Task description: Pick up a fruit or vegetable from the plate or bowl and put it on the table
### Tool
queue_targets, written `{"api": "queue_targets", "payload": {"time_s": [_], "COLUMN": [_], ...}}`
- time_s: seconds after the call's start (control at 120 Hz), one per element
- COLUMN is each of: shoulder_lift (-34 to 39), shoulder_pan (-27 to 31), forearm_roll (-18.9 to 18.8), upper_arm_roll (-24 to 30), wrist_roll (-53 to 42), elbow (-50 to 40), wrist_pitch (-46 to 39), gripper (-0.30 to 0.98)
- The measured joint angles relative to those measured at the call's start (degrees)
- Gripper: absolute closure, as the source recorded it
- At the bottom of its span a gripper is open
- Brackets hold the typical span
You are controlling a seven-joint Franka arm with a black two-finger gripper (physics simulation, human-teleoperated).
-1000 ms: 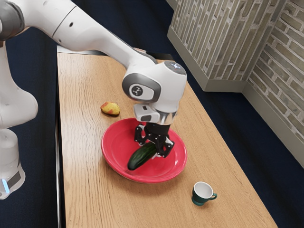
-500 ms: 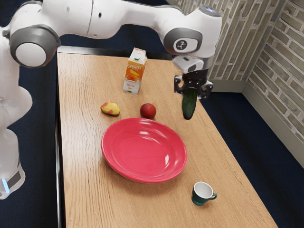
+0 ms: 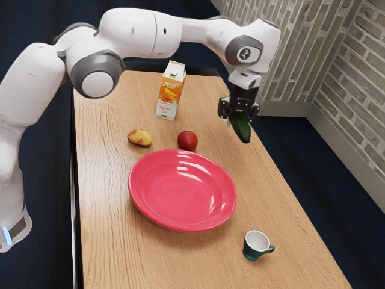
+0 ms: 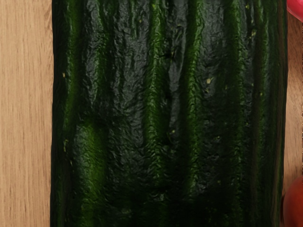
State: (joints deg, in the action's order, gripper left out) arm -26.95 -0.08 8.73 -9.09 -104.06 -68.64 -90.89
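Note:
In the exterior view my black gripper (image 3: 239, 111) is shut on the dark green cucumber (image 3: 240, 127), which hangs down from it at a tilt near the table's far long edge. In the wrist view the cucumber (image 4: 168, 113) is large and close under the hand. The red plate (image 3: 183, 191) holds nothing, and the wooden table (image 3: 105, 198) lies beneath it. Whether the cucumber touches the table cannot be told for certain.
A red round fruit (image 3: 187, 141) and a yellow-red fruit (image 3: 139, 138) lie beside the plate. A juice carton (image 3: 170, 91) stands behind them in the exterior view. A green cup (image 3: 257, 245) stands toward the exterior view's lower right.
My gripper lifted the cucumber out of the plate and carried it toward the exterior view's upper right. Over the last half second it shifted slightly, and the cucumber's tilt changed.

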Motion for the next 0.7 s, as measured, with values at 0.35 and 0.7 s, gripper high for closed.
{"api": "queue_targets", "payload": {"time_s": [0.35, 0.7], "shoulder_lift": [-3.9, -3.8], "shoulder_pan": [0.6, 0.5], "forearm_roll": [-0.1, -2.5], "upper_arm_roll": [1.3, 1.8], "wrist_roll": [3.3, 4.8], "elbow": [3.7, 3.9], "wrist_pitch": [1.4, 2.0], "gripper": [0.58, 0.05]}}
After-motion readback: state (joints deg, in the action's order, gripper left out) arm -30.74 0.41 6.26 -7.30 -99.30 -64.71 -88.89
